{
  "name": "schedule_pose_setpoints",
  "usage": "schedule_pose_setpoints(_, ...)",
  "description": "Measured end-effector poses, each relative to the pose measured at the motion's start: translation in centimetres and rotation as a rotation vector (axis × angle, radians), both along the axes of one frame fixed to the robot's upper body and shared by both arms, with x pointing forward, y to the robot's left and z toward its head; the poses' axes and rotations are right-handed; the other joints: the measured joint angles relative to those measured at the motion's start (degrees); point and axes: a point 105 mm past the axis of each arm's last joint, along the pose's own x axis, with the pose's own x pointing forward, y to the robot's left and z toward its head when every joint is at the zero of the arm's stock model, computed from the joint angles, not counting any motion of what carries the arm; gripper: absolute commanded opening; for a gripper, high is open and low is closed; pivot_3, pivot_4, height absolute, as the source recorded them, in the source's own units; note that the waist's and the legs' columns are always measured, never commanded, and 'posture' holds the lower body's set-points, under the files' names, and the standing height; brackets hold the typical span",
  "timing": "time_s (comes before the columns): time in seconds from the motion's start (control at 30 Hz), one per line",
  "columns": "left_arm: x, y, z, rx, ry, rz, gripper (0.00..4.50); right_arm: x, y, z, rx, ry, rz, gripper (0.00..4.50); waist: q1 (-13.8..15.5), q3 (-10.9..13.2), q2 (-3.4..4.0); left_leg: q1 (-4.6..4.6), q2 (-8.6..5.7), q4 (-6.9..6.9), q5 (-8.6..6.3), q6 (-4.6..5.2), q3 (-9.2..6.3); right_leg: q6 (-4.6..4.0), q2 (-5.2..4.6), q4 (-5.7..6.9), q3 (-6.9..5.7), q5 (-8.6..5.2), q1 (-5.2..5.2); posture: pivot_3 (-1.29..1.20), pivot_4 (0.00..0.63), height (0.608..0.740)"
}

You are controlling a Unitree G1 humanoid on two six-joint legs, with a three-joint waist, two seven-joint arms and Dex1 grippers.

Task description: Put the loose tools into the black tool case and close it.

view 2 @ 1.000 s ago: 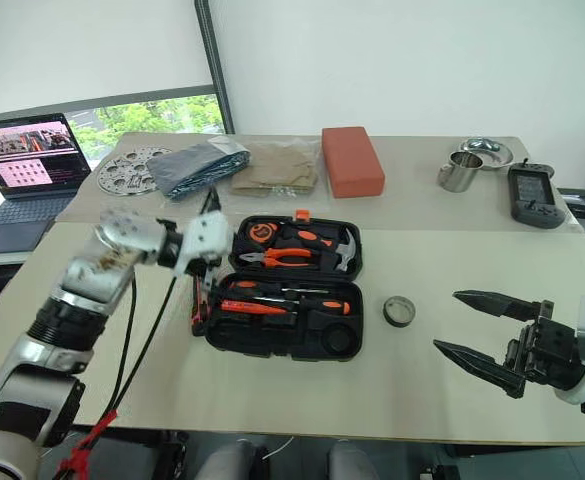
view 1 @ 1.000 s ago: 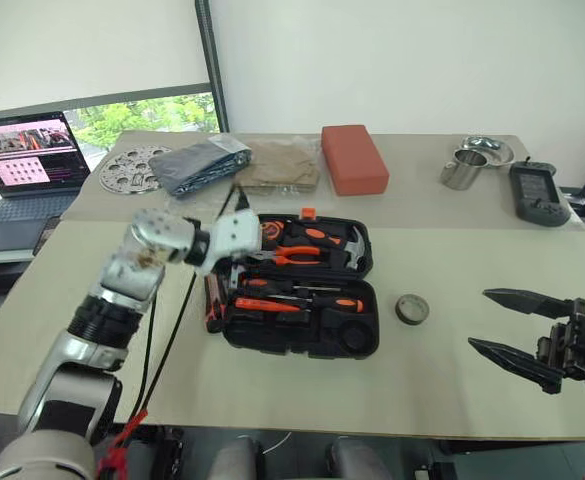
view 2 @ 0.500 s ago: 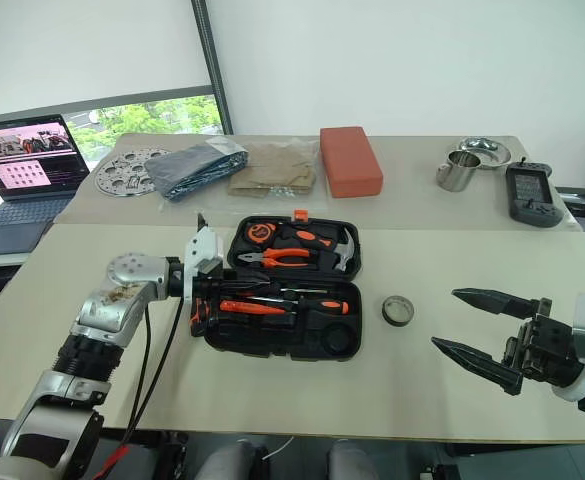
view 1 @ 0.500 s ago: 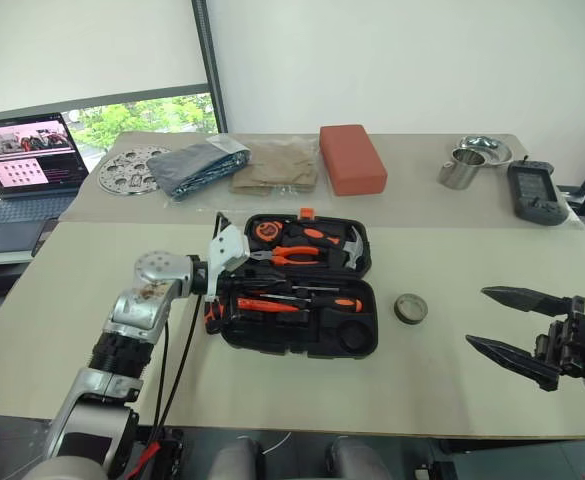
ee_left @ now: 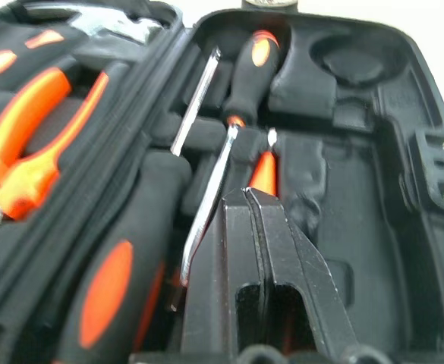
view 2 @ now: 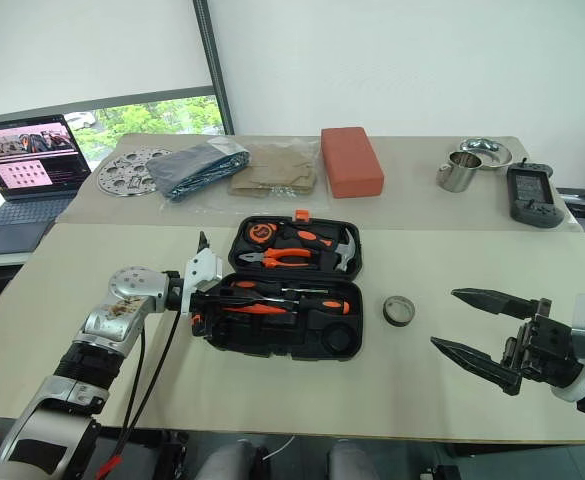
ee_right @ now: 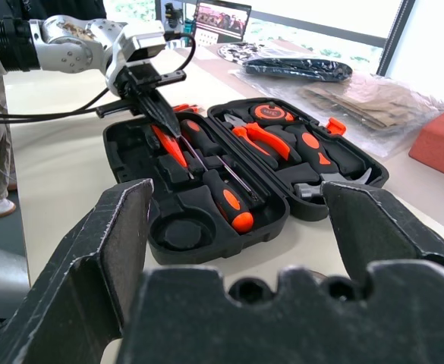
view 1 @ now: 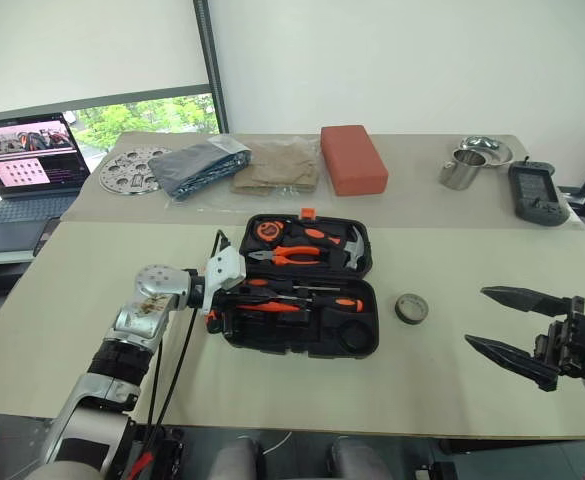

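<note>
The black tool case lies open mid-table. Pliers and a hammer sit in its far half. Two screwdrivers with orange-and-black handles lie in its near half, with an orange tool beside them. My left gripper is shut at the case's left end, tips down by that orange tool; I cannot tell whether they touch. An orange-black tool lies outside the case's left edge, mostly hidden. The small black tape roll sits right of the case. My right gripper hovers open, right of the roll.
A laptop stands off the table's left edge; along the table's back stand a perforated metal disc, grey and brown bags, a red block, a metal cup and a black handheld device.
My left gripper has dropped to the case's left end and its fingers have shut. The right gripper and the tape roll have not moved.
</note>
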Motion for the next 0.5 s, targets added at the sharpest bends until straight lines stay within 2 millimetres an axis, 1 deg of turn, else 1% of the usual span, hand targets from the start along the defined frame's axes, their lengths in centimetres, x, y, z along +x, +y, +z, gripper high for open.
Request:
schedule_pose_setpoints(0.1,0.06,0.22,-0.52,0.033,-0.026,-0.01,0.01,-0.01,0.02,0.01,0.0,0.0,0.001,4.12,0.0,0.0,0.01,0.01,0.0,0.0,0.0,0.0,0.0,0.0,-0.01,-0.02,0.01,0.0,0.1,0.0,0.15,0.74)
schedule_pose_setpoints(0.5,0.79,0.47,-0.76,0.07,-0.097,-0.022,0.01,-0.06,0.0,-0.06,-0.001,0.004,0.0,4.12,-0.1,-0.1,0.09,0.1,0.02,0.0,-0.01,0.01,0.01,0.01,-0.01,0.0,0.01,-0.01,0.42,0.0,0.15,0.74)
